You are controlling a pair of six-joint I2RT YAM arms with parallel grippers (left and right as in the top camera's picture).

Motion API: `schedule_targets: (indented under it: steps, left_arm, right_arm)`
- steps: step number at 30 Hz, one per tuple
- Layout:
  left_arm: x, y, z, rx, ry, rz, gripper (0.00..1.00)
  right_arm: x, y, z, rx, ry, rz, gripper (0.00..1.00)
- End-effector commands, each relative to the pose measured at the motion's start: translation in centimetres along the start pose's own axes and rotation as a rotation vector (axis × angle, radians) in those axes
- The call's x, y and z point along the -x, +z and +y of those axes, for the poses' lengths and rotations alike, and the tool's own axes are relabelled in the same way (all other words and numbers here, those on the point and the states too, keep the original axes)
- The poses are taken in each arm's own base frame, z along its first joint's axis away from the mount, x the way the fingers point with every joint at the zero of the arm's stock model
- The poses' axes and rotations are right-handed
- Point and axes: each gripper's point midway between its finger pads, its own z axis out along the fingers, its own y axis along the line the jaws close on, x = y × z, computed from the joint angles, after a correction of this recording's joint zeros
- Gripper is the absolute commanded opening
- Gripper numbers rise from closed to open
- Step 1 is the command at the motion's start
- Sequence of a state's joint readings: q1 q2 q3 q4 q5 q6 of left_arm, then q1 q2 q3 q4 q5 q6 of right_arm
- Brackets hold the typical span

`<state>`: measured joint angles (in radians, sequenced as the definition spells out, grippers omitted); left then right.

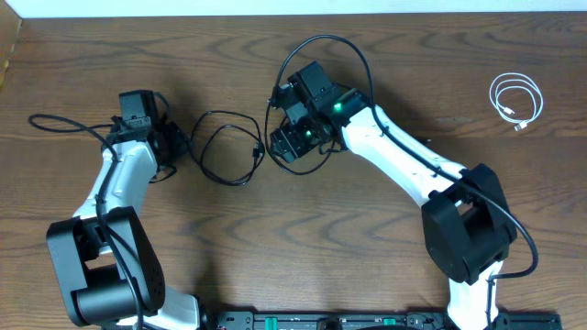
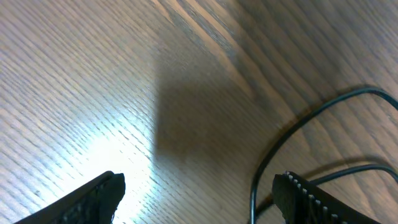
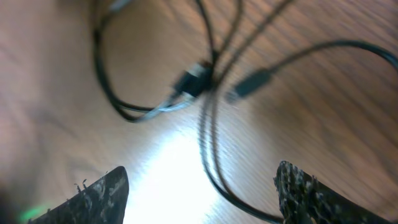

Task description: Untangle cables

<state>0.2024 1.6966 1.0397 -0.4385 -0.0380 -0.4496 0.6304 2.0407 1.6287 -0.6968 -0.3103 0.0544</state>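
Two arms work a wood-grain table (image 1: pixel 413 55): we see the left arm (image 1: pixel 115 188) and the right arm (image 1: pixel 413 165) reaching in from the near edge toward the tangle between them. The left gripper (image 1: pixel 172 145) hangs low over the wood, jaws spread wide with nothing between them. In its own view one black strand curves just beside a finger (image 2: pixel 305 199), untouched. The right gripper (image 1: pixel 280 142) is likewise wide open and holds nothing, poised directly above the knot. We judge that each sits at an opposite side of the tangle so the pair can draw it apart from both ends.

The black cables (image 1: pixel 253 152) lie loosely looped and crossed, flat on the table between the grippers and not yet separated. The white cable (image 1: pixel 514 119) rests coiled by itself at the far right, well apart from both arms, and appears already free. We see no tray or bin, so every cord lies straight on the wood. Smallest of all, two plug ends (image 3: pixel 193 82) sit near each other where the strands cross, under the right gripper.
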Motion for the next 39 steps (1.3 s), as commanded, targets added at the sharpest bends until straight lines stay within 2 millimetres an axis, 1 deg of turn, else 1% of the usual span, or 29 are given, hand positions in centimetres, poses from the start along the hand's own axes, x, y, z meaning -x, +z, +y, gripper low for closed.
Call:
schedule_targets:
  steps: [1, 4, 5, 6, 7, 8, 12, 17, 18, 26, 28, 29, 32, 35, 39]
  left_arm:
    - [-0.7, 0.0, -0.8, -0.043, -0.017, 0.029, 0.81]
    - [-0.7, -0.1, -0.8, -0.043, -0.016, 0.029, 0.81]
    - [-0.7, -0.1, -0.8, -0.043, -0.016, 0.029, 0.81]
    - [-0.7, -0.1, -0.8, -0.043, -0.016, 0.029, 0.81]
    - [-0.7, -0.1, -0.8, -0.043, -0.016, 0.028, 0.81]
    - [-0.7, -0.1, -0.8, -0.043, -0.016, 0.029, 0.81]
    - [-0.7, -0.1, -0.8, -0.043, -0.016, 0.029, 0.81]
    - [-0.7, -0.1, -0.8, -0.043, -0.016, 0.028, 0.81]
    - [-0.7, -0.1, -0.8, -0.043, -0.016, 0.028, 0.81]
    - [-0.6, -0.1, -0.8, -0.045, -0.016, 0.025, 0.81]
    - [-0.6, -0.1, -0.8, -0.045, -0.016, 0.026, 0.81]
    - [-0.6, -0.1, -0.8, -0.045, -0.016, 0.026, 0.81]
    - [-0.6, -0.1, -0.9, -0.046, -0.016, 0.025, 0.81]
    - [-0.5, -0.1, -0.9, -0.047, -0.016, 0.023, 0.81]
    - [-0.6, -0.1, -0.9, -0.05, -0.016, 0.024, 0.81]
  right_arm:
    - [-0.5, -0.1, -4.4, -0.156, 0.013, 0.026, 0.74]
    - [-1.5, -0.1, -6.9, -0.239, 0.041, 0.061, 0.77]
    - [-1.9, 0.0, -8.0, -0.275, 0.052, 0.076, 0.82]
    - [-2.1, 0.0, -8.5, -0.292, 0.058, 0.083, 0.86]
    - [-2.3, 0.0, -9.3, -0.316, 0.066, 0.09, 0.96]
    - [-2.5, 0.2, -10.0, -0.332, 0.072, 0.097, 0.99]
    - [-3.0, 0.6, -12.3, -0.406, 0.089, 0.109, 0.99]
    - [-3.6, 0.5, -15.1, -0.552, 0.087, 0.129, 0.99]
    - [-3.7, 0.5, -15.4, -0.569, 0.087, 0.133, 0.99]
    - [-5.0, 2.2, -16.0, -0.576, 0.117, 0.171, 0.99]
    - [-5.4, 2.1, -16.8, -0.615, 0.116, 0.185, 0.99]
    - [-5.9, 1.7, -17.9, -0.671, 0.123, 0.2, 0.99]
    - [-6.5, 0.9, -19.4, -0.737, 0.196, 0.195, 0.99]
    - [-6.7, 0.8, -19.9, -0.716, 0.25, 0.185, 0.99]
    - [-6.9, 1.6, -19.4, -0.59, 0.3, 0.183, 0.99]
